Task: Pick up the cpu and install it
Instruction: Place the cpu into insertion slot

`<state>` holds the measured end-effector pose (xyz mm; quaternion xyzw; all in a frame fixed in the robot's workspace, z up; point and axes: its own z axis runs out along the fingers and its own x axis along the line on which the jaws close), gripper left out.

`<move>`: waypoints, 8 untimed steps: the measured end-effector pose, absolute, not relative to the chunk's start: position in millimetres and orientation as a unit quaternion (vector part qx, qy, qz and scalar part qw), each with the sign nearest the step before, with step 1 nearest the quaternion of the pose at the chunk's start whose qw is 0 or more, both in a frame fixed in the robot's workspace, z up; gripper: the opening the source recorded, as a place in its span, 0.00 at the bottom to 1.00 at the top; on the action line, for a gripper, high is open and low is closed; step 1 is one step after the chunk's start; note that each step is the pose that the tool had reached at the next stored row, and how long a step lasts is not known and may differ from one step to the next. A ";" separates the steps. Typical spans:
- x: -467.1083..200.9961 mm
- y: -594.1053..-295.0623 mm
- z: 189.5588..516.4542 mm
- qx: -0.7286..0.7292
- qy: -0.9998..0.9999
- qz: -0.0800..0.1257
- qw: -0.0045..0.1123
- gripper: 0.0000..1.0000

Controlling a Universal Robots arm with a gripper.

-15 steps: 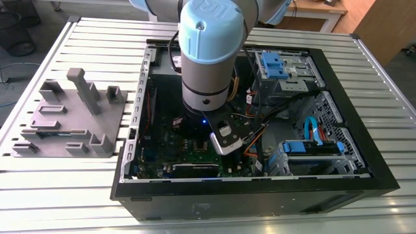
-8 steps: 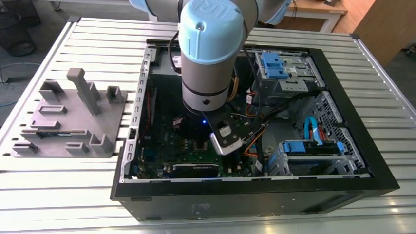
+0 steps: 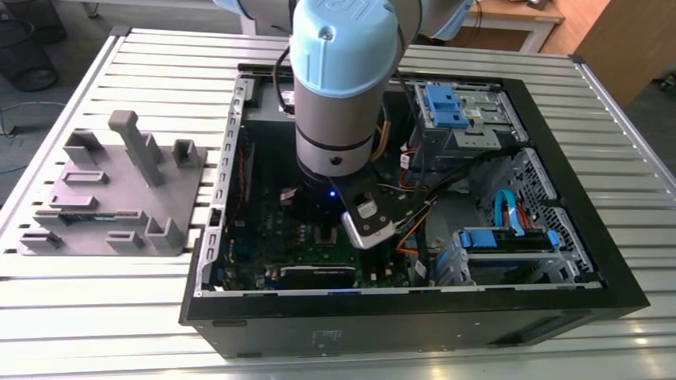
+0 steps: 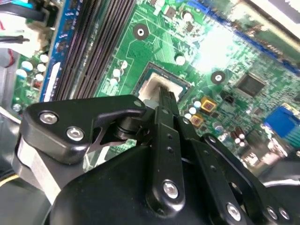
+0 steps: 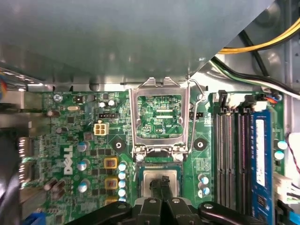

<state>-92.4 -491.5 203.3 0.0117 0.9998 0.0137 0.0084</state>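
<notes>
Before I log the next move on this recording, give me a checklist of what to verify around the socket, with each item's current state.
1. The metal load frame stands open, off the socket: ok.
2. The cpu lies inside the socket: ok.
3. The cpu is seated flat and the right way round: cannot tell, the gripper covers part of it.
4. The gripper is centred over the cpu in both wrist views: ok.
5. The memory slots beside the socket are free of the gripper: ok.
6. The yellow and black cables are away from the socket: ok.
</notes>
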 end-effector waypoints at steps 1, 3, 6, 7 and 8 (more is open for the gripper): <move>-92.3 -491.5 205.5 0.012 1.000 0.014 0.009 0.11; -92.4 -491.5 210.1 0.012 1.000 0.014 0.008 0.11; -92.3 -491.5 214.2 0.012 1.000 0.014 0.008 0.11; -92.3 -491.5 216.0 0.012 1.000 0.014 0.008 0.11; -92.3 -491.5 217.6 0.012 1.000 0.014 0.008 0.11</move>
